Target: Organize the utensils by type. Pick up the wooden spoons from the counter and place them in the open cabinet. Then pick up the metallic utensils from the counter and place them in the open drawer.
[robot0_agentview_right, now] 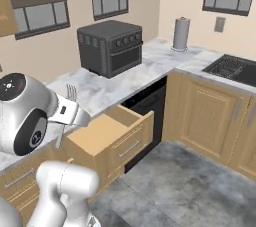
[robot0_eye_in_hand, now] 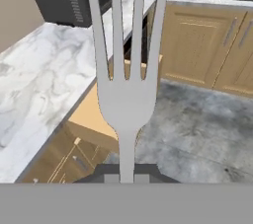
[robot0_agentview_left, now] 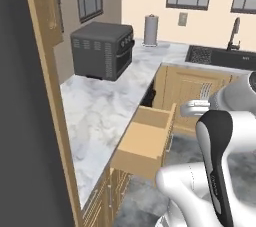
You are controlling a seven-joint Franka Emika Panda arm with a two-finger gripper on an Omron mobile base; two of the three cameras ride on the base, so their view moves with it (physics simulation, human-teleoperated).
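Observation:
My gripper is shut on the handle of a silver-grey metallic fork, whose tines point up and away from the hand. The fork and the gripper hang beside the left end of the open drawer, just off the counter edge. From the other side, the fork's tines stand above the gripper, to the right of the drawer, which is pulled out and has a plain tan inside. A light-wood cabinet side rises at the far left. The wooden spoons are out of view.
A dark toaster oven stands on the marbled counter. A paper towel roll is in the corner and a black sink lies to the right. A dark dishwasher front is beside the drawer. Grey floor lies below.

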